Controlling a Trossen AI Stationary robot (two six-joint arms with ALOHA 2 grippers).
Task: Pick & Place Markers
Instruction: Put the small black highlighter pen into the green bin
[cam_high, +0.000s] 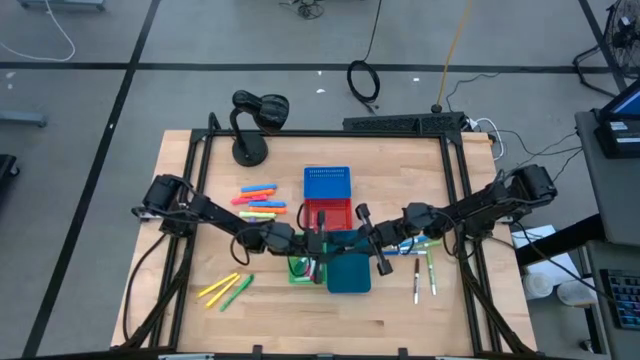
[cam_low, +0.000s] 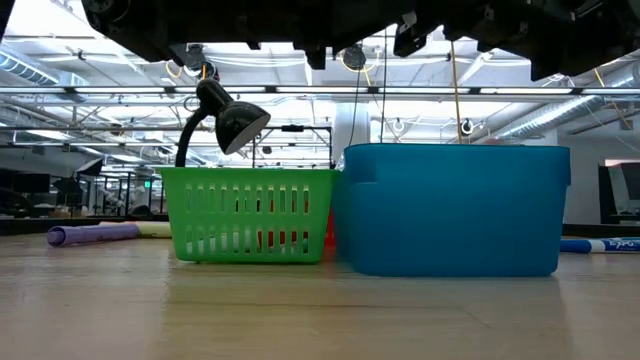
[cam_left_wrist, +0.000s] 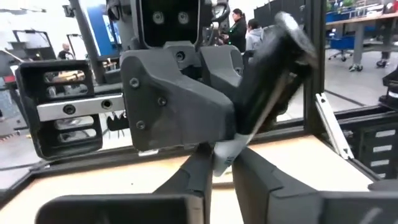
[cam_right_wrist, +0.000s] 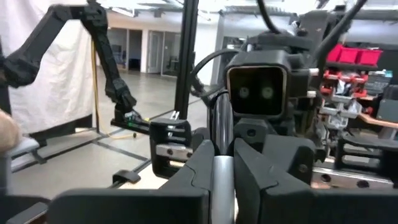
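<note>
One marker, with a pale barrel and a black upper part (cam_left_wrist: 273, 68), hangs in the air between my two grippers, above the green basket (cam_high: 300, 268) and the teal bin (cam_high: 348, 272). My left gripper (cam_left_wrist: 227, 177) comes from the table's left and is shut on its pale end. My right gripper (cam_right_wrist: 222, 180) comes from the right and is shut on the same marker (cam_right_wrist: 221, 124). Other markers lie flat on the table: an orange, pink, yellow and green group (cam_high: 260, 202), a yellow and green group (cam_high: 226, 290), and some at the right (cam_high: 425, 272). My left gripper pinches the marker's pale end (cam_left_wrist: 225, 154) between its two fingers, coming level from the table's left. The marker slants up and away from the fingers, clear of the table. My right gripper pinches the marker's grey barrel (cam_right_wrist: 222, 169) between its two fingers, coming about level from the table's right. The fingers lie across the marker. Its dark part (cam_right_wrist: 221, 121) stands up above them, lifted clear.
A red bin (cam_high: 327, 213) and a blue bin (cam_high: 327, 183) stand behind the green basket (cam_low: 250, 215) and the teal bin (cam_low: 455, 210). A black desk lamp (cam_high: 255, 120) is at the far left. A purple marker (cam_low: 90, 234) lies left of the basket.
</note>
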